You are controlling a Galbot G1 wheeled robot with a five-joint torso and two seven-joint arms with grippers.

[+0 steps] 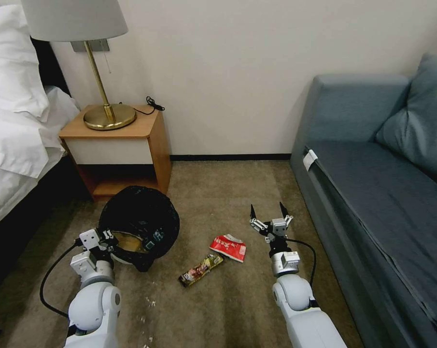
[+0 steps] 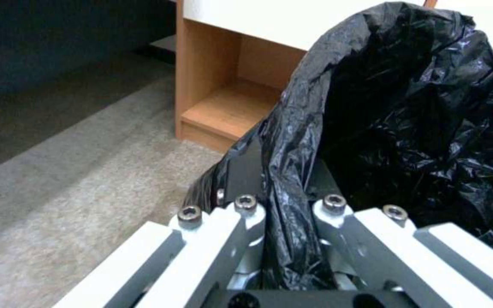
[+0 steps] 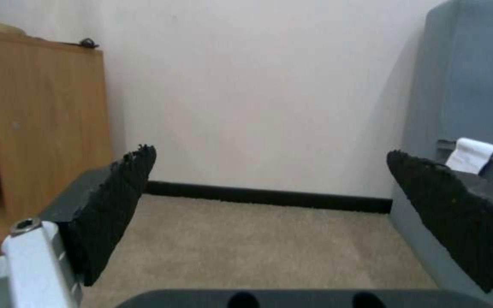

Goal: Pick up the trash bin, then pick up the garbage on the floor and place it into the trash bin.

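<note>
The trash bin, wrapped in its crinkled black bag, is tilted in front of the nightstand. My left gripper is shut on the bin's near rim, and the bag fold is pinched between its fingers. Something brown and a bit of green show inside the bin. Two pieces of garbage lie on the carpet: a red-and-white packet and a dark snack wrapper. My right gripper hovers open just right of the packet, and there is nothing between its black pads.
A wooden nightstand with a brass lamp stands behind the bin. The bed is to the left. A grey-blue sofa lines the right side. Open carpet stretches to the wall.
</note>
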